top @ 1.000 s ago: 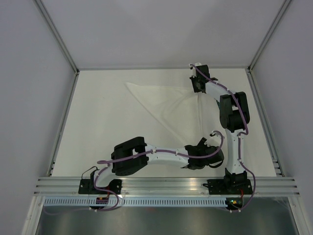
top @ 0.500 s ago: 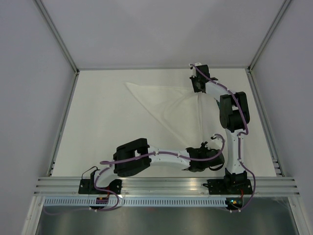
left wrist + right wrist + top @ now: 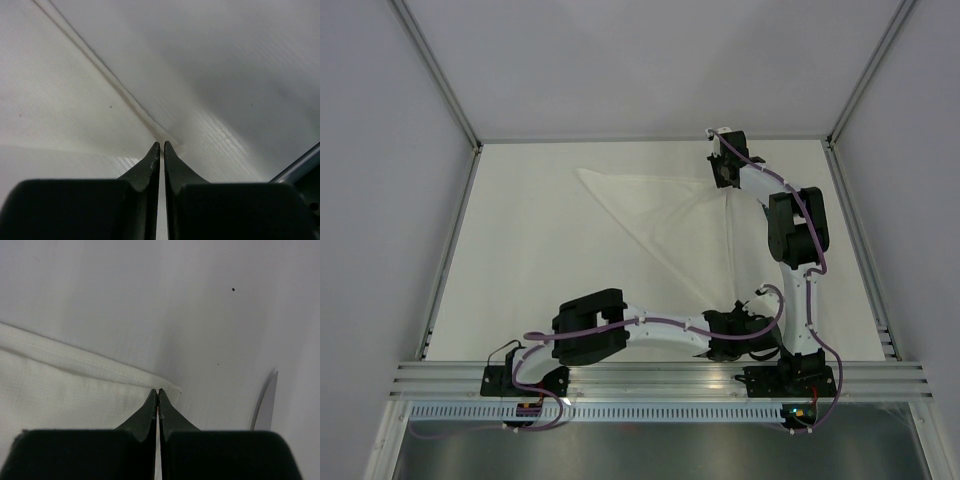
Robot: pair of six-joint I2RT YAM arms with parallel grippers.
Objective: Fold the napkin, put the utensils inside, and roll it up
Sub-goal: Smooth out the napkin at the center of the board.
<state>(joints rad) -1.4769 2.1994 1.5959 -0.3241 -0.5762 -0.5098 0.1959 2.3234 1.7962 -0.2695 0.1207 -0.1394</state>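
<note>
Top external shows the napkin (image 3: 675,212) already a folded triangle, lying toward the table's far side. The left gripper (image 3: 161,146) and right gripper (image 3: 158,392) each pinch a corner, fingers pressed together. The knife blade (image 3: 265,402) waits beside the cloth, so loading and rolling remain. No writing is readable.

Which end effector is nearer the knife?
Right. The right end effector, at the napkin's far corner, has the knife beside it; the left end effector is at the near corner.
</note>
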